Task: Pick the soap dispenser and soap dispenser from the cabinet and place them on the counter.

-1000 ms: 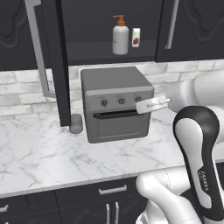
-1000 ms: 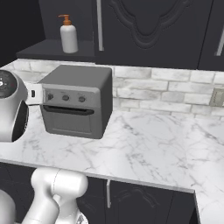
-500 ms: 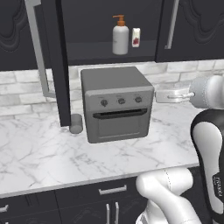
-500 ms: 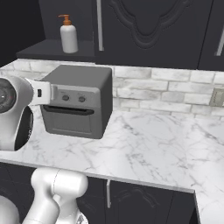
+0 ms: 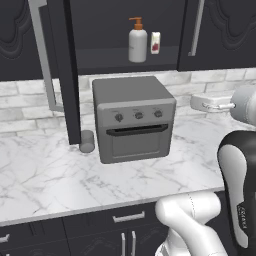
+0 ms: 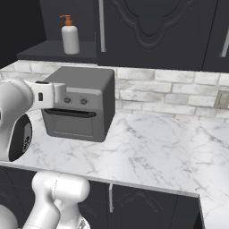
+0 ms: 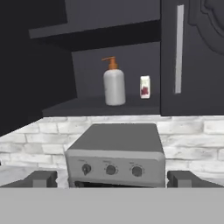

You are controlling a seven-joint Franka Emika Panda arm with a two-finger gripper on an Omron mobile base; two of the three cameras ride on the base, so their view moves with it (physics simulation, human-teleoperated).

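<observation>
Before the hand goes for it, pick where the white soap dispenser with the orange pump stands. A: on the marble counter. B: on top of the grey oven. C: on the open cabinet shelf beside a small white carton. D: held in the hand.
C: the white soap dispenser stands upright on the cabinet shelf, next to the small white carton.

You get even, soft rendered light; the counter (image 5: pixel 45 185) reads bright, the cabinet (image 7: pixel 52 52) interior beyond the gripper (image 7: pixel 112 179) stays dim.
</observation>
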